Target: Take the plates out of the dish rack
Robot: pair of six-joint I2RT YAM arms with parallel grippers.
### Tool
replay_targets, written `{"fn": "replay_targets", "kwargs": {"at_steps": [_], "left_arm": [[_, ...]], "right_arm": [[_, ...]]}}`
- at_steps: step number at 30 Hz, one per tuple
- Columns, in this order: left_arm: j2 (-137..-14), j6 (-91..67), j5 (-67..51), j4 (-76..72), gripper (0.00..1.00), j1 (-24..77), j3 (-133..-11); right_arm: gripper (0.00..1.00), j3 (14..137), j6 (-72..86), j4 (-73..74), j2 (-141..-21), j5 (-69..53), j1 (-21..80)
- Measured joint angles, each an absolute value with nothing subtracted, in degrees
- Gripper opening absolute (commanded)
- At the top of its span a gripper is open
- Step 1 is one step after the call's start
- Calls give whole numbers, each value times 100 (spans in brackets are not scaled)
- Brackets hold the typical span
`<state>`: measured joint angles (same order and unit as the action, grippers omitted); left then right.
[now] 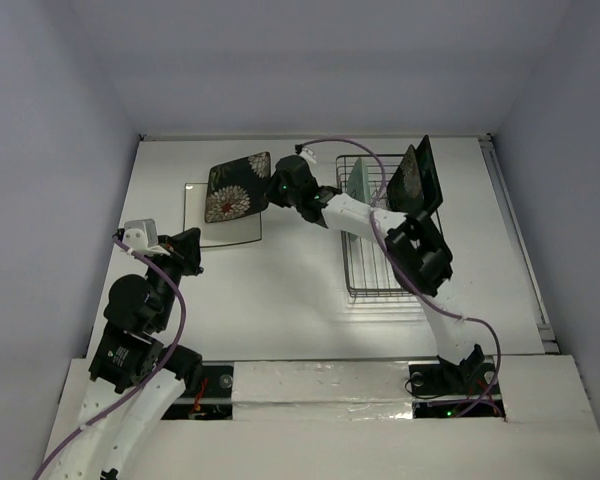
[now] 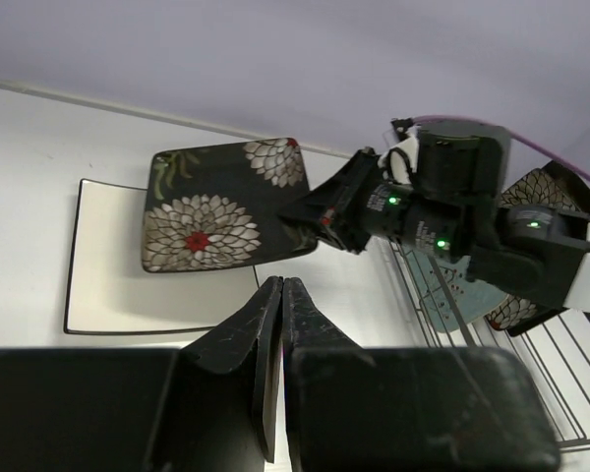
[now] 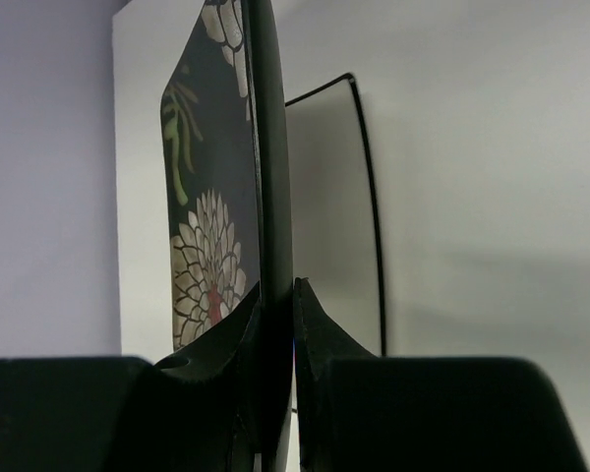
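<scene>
My right gripper (image 1: 273, 190) is shut on the edge of a black square plate with white-and-red flowers (image 1: 237, 187). The plate is tilted over the far right corner of a plain white square plate (image 1: 208, 225), which lies flat on the table. In the right wrist view the black plate (image 3: 267, 147) runs edge-on between the fingers (image 3: 277, 291). The wire dish rack (image 1: 372, 268) holds an upright teal plate (image 1: 358, 181) and a second black flowered plate (image 1: 418, 177). My left gripper (image 2: 282, 286) is shut and empty, near the white plate's (image 2: 113, 290) front edge.
The right arm reaches left across the table from the dish rack (image 2: 560, 364) toward the white plate. The left arm (image 1: 140, 300) stands at the table's near left. Purple cables loop along both arms. Walls close in the table on the left, back and right.
</scene>
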<state>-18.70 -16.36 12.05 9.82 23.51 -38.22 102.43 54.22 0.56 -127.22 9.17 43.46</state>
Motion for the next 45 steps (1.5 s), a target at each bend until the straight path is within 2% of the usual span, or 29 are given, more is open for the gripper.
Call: {"fn": "replay_targets", "kwargs": {"at_steps": [12,15,22,25,34,40,45], "left_arm": [[-1870,-1636,1205,982,2,2311,-3822],[-1861,-1636,1205,982,2,2311,-3822],[-1844,-1636,1205,982,3,2311,-3822],[-1828,-1636,1205,982,3,2311,-3822],[-1772,-1638,1205,978,3,2311,-3822],[-1706,-1638,1205,978,3,2311,-3822],[-1658,-1638,1205,974,3,2311,-3822]], "right_arm": [[1,11043,5955,16,-13749,609,4589],[8,11131,6025,62,-13865,530,4622],[44,11172,6143,-45,-13882,296,4619],[56,11198,6077,-51,-13882,152,4622],[82,11277,5400,473,-13882,-10,4622],[91,11684,4805,1234,-13882,-8,4622],[92,12011,4327,1754,-13880,110,4622]]}}
